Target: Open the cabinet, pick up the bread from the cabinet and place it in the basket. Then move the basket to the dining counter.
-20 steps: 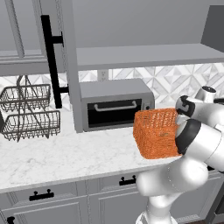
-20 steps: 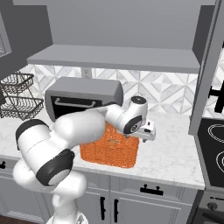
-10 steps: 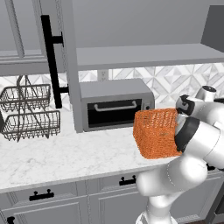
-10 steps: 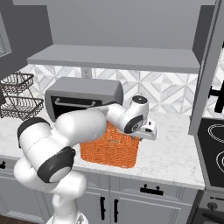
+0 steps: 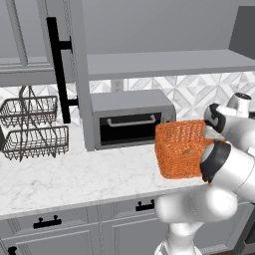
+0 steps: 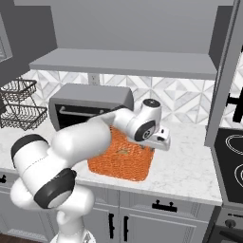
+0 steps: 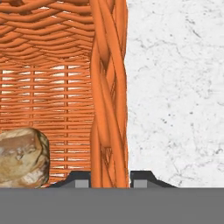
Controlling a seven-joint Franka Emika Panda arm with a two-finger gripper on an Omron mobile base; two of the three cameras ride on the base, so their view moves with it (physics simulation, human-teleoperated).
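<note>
Gripper (image 7: 109,180) is pinched on the basket (image 5: 180,148) rim, bread (image 7: 21,157) inside, on the worktop (image 6: 190,166). We reckon a one-sided grip could let it tilt or slip when we lift

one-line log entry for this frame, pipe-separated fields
phase: basket grasp | gripper: shut on rim of square orange woven basket | round golden-brown bread: inside basket | basket: on marble worktop
</note>
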